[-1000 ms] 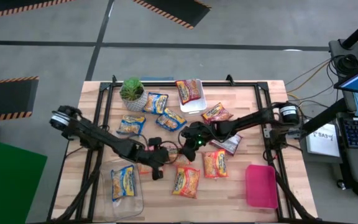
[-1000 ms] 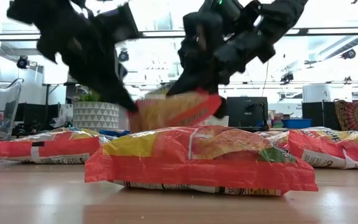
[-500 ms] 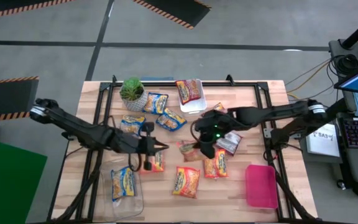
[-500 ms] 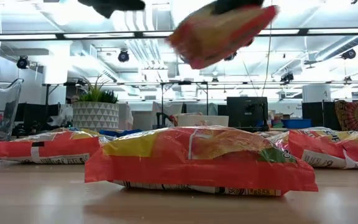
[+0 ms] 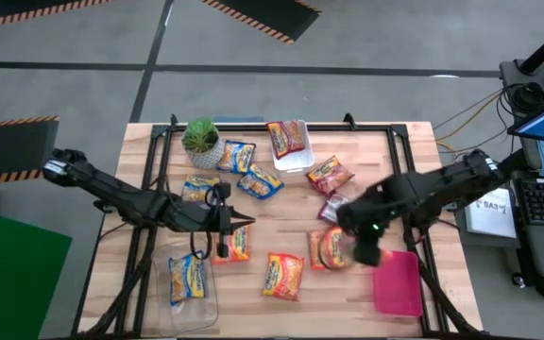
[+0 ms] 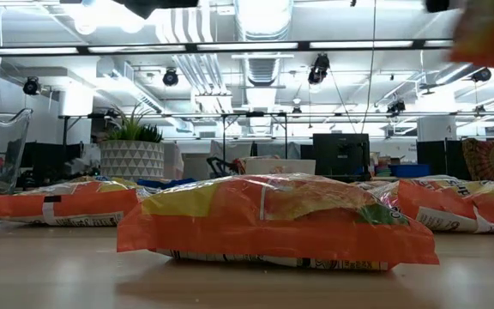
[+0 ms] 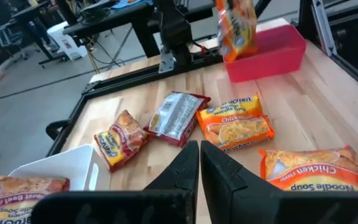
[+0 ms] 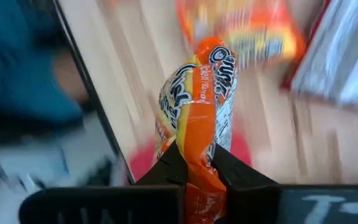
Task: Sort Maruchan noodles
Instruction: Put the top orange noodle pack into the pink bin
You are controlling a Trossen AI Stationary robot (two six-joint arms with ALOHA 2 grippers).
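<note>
Maruchan noodle packets lie flat about the table: blue ones (image 5: 263, 181) toward the far left, orange ones (image 5: 283, 274) near the front, red ones (image 5: 329, 172) toward the far right. My right gripper (image 5: 362, 247) is shut on an orange packet (image 8: 197, 118) by the pink tray (image 5: 397, 281). That packet shows over the tray in the left wrist view (image 7: 236, 31) and at the low view's top right (image 6: 491, 30). My left gripper (image 5: 241, 225) is shut and empty above mid-table, next to an orange packet (image 5: 237, 244). My right gripper pinches the orange packet between its two fingers (image 8: 166, 171) at one end (image 8: 197, 155), with the packet seen edge-on. The fingers come from above, pointing down. The packet hangs below them, lifted clear of the table, over the pink tray's left edge (image 7: 241, 65).
A potted plant (image 5: 201, 140) stands at the far left. A white tray (image 5: 296, 156) at the far edge holds a red packet, and a clear container (image 5: 189, 288) at the near left holds a blue one. A silvery packet (image 5: 343, 210) lies beside the right arm.
My right gripper has raised the orange packet from mid-table and carried it fast toward the table's right and near edge, up to the pink tray. My left gripper drew away from that packet upward, then kept still.
</note>
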